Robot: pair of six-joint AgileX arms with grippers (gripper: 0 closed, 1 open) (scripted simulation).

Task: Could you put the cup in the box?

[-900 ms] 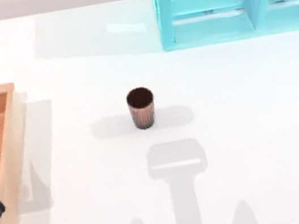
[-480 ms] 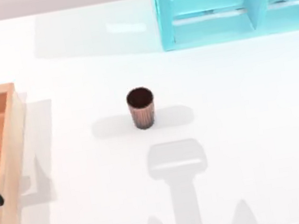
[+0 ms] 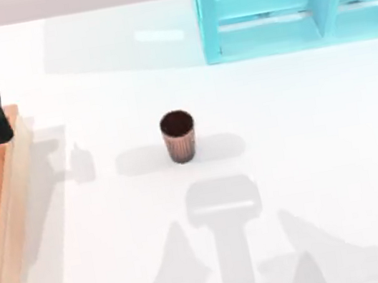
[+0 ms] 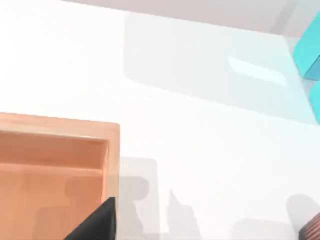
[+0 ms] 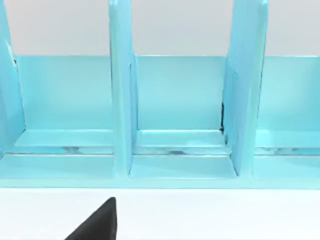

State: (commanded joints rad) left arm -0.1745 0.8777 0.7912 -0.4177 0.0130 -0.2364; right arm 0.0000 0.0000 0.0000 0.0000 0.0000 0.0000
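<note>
While white, the table bears shadows.

Turquoise open-fronted shelf unit: stands upright on a white tabletop, with a pale wall behind it. Two vertical dividers separate three visible compartments, the middle one fully framed. One black finger of the right gripper at the lower edge.

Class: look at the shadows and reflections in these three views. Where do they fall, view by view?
Top view: soft grey shadows spread both sides of the cup; arm-shaped shadows cross the table. Left wrist view: a shadow lies beside the box; a pale sheen marks the table. Right wrist view: the turquoise shelf unit is evenly lit.
</note>
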